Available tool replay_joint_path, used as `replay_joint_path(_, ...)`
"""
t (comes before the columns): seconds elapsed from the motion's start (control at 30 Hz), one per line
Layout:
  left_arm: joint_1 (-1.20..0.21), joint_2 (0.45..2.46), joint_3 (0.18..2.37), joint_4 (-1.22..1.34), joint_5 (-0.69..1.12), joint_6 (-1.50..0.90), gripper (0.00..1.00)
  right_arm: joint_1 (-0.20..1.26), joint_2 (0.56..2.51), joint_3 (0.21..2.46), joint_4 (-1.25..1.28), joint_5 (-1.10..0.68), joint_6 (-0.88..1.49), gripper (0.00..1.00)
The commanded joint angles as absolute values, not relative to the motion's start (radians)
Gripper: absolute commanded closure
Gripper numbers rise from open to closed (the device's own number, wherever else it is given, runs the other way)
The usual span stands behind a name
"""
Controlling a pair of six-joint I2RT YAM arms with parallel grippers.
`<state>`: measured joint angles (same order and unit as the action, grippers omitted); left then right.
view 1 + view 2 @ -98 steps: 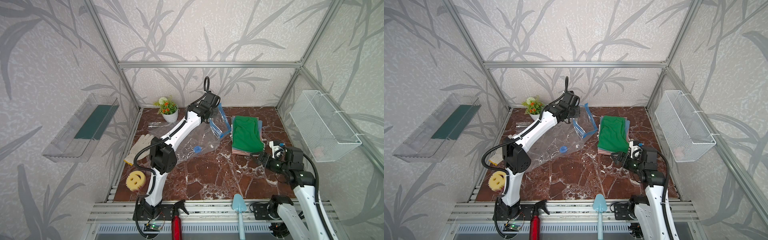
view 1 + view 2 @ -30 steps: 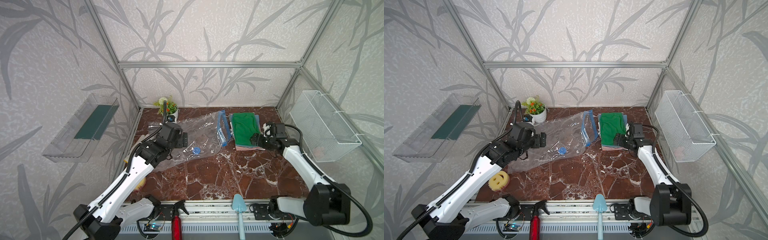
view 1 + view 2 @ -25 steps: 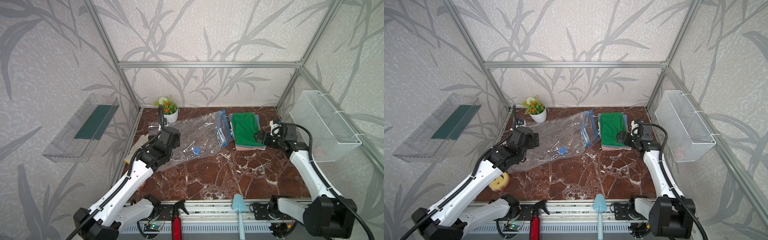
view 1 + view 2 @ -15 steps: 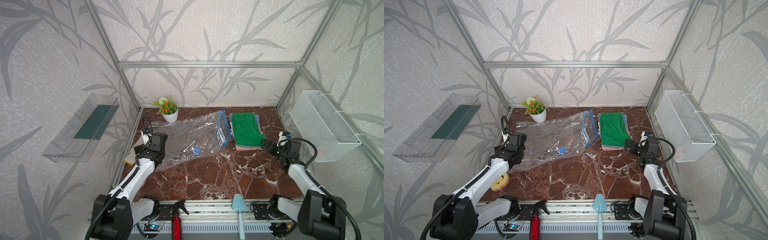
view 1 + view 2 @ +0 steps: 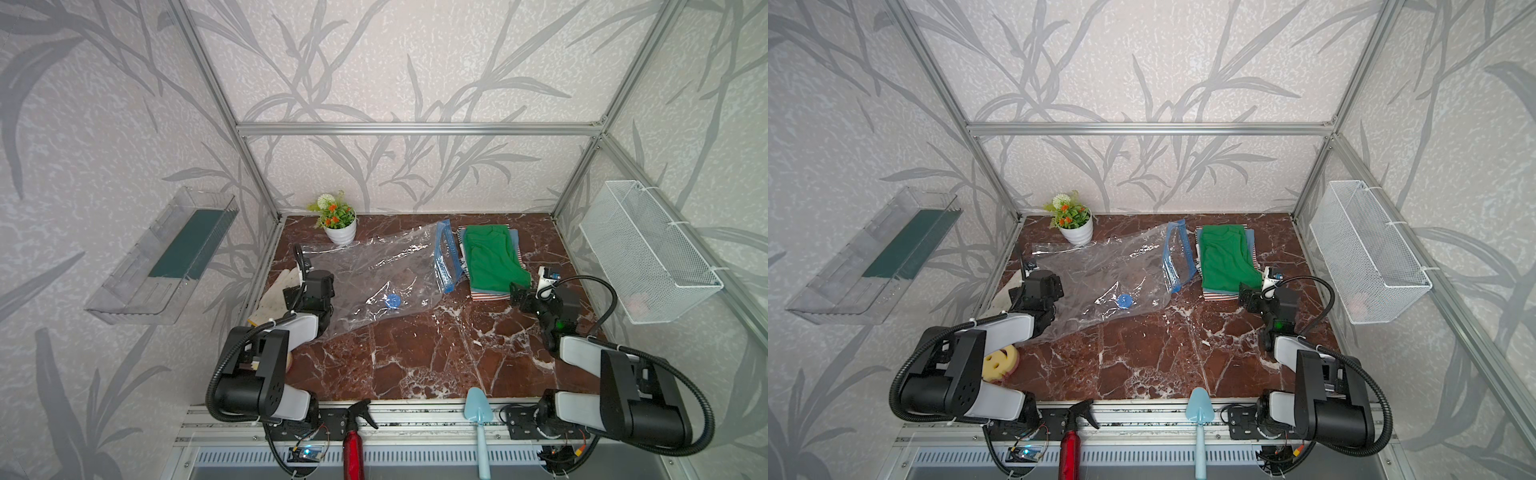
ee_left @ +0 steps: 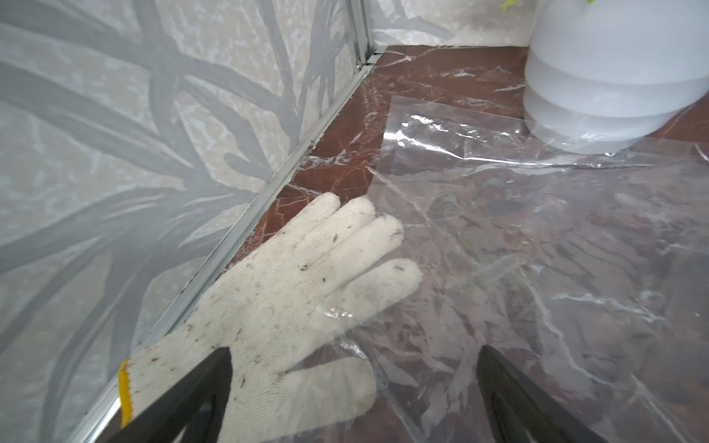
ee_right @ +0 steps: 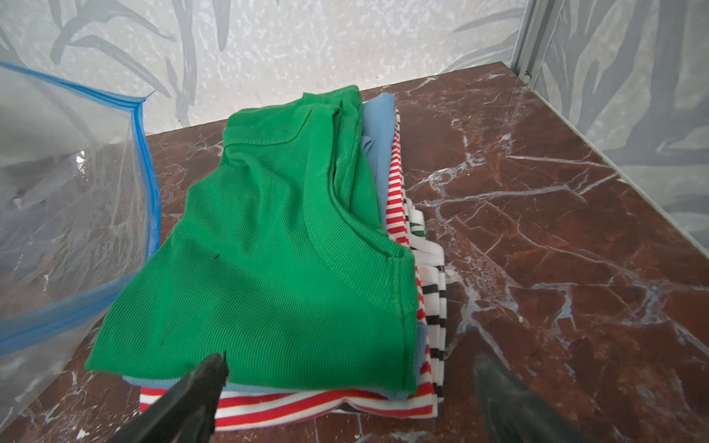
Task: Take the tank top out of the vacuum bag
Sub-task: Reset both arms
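Your left gripper [image 6: 353, 391] and right gripper [image 7: 349, 399] are hanging wide open, empty; the top [image 5: 492, 262] is lying just beside the bag [image 5: 374, 266].

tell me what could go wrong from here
1. The clear crinkly plastic vacuum bag lies over fingers of the white knit glove; the open left gripper, low beside both, might snag the film and drag them.
2. The open right gripper sits close to the green ribbed tank top on the folded striped stack; a nudge could topple it.
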<state>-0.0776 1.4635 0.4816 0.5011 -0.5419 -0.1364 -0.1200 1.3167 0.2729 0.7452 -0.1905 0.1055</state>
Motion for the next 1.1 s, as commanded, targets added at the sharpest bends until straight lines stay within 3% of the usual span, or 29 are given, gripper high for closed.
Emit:
replay_joint_path(0.0,-0.076,1.482,0.426,0.756,-0.475,-0.073,0.01,-0.073,1.327,0.264,0.914,-0.156,0.061,0.01)
replay_joint_path(0.23,-0.044,1.49,0.411,0.774,-0.314,-0.054,0.01,0.094,1.598,0.248,1.237,-0.058,-0.077,0.01)
replay_joint_path(0.3,-0.026,1.536,0.396,0.859,-0.269,-0.052,0.01,0.098,1.521,0.316,0.989,0.006,-0.06,0.01)
replay_joint_path(0.37,-0.02,1.521,0.41,0.789,-0.251,-0.058,0.01,0.098,1.544,0.406,0.859,0.031,-0.041,0.01)
replay_joint_path(1.07,-0.013,1.521,0.413,0.791,-0.236,-0.057,0.01,0.098,1.562,0.393,0.906,0.031,-0.045,0.01)
